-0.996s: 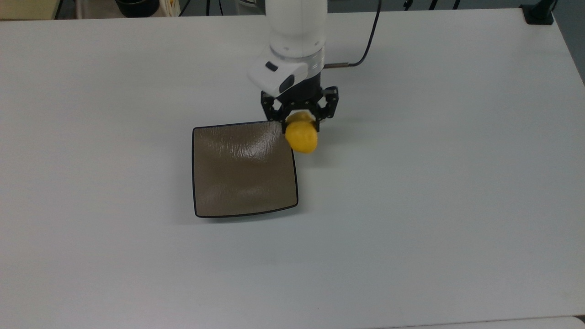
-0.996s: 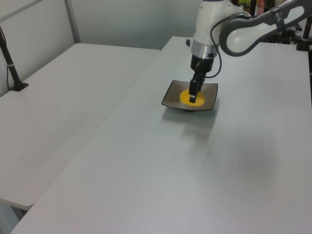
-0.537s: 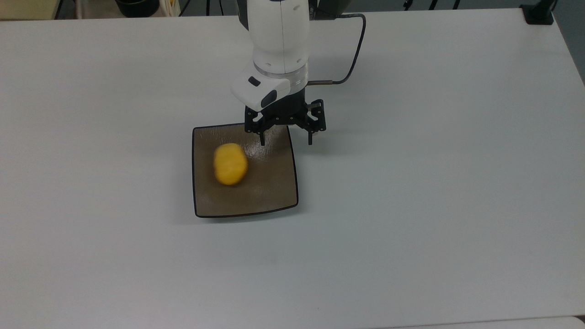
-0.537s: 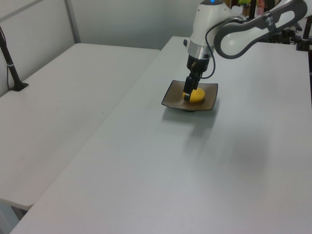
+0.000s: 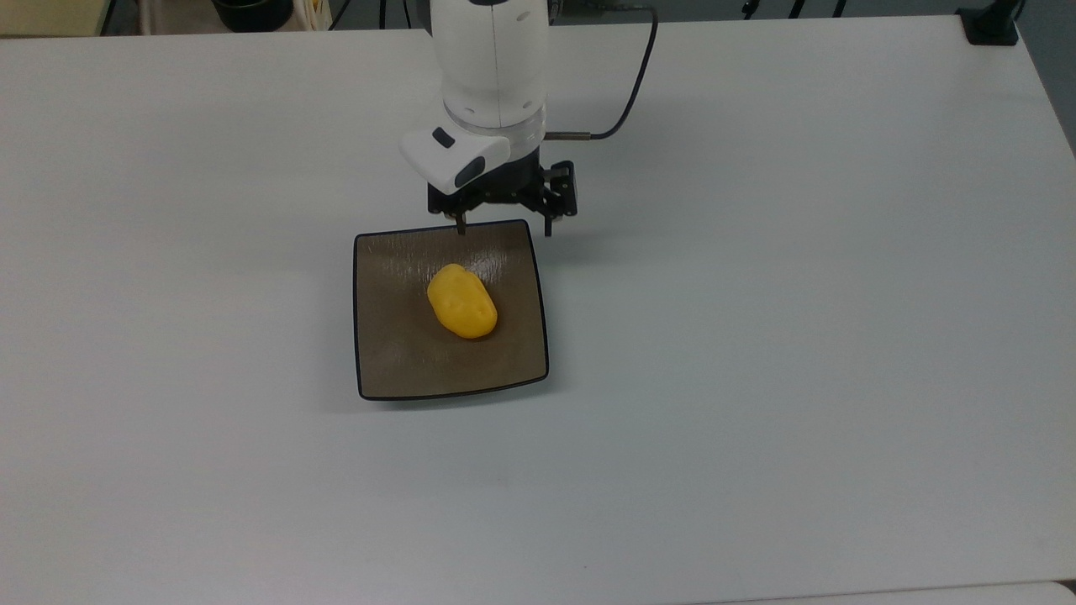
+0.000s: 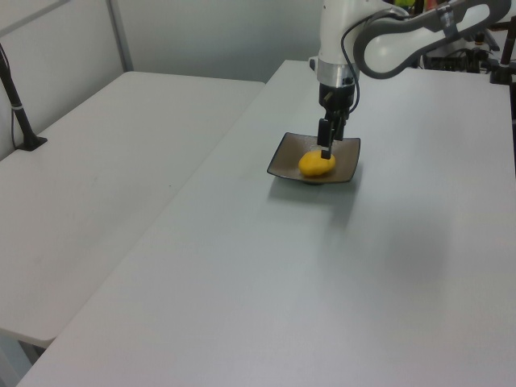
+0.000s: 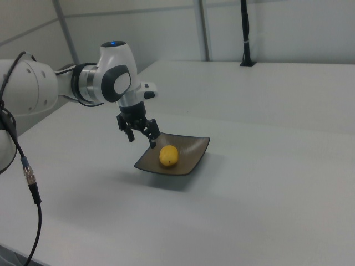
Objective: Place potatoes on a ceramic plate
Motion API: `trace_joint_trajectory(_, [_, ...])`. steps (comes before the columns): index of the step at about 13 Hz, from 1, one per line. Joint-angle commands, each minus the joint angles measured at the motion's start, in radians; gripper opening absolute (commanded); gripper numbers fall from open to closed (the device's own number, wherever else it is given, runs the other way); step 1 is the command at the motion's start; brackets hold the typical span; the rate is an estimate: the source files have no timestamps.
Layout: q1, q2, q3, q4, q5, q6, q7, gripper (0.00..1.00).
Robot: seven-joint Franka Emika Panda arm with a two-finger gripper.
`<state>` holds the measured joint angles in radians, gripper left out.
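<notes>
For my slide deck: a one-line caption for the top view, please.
Yellow potato resting on the square brown plate, open gripper above its far edge.

We are looking at a robotics lab: a white Franka arm (image 7: pixel 83 83) with a trailing black cable (image 5: pixel 635 80) is working over a broad, bare white table (image 5: pixel 799 336), a second white table (image 6: pixel 105 161) is standing alongside, and plain pale partition walls (image 7: pixel 277 27) are closing the space in.
</notes>
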<state>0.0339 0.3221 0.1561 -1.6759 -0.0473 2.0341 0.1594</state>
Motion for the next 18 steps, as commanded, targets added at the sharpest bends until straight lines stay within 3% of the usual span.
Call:
trace_joint_trajectory(1, [0.000,-0.035,-0.003,-0.008,0.055,-0.128,-0.006,1.00])
trace_joint_trajectory(3, [0.000,-0.078,-0.004,-0.054,0.056,-0.170,-0.012,1.00])
trace_joint_trajectory(7, [0.023,-0.243,-0.091,-0.212,0.058,-0.144,-0.070,1.00])
trace_joint_trajectory(10, [0.014,-0.369,-0.101,-0.326,0.061,-0.089,-0.073,1.00])
trace_joint_trajectory(14, [-0.035,-0.417,-0.101,-0.338,0.093,-0.101,-0.075,1.00])
trace_joint_trajectory(18, [-0.022,-0.403,-0.101,-0.326,0.084,-0.117,-0.075,1.00])
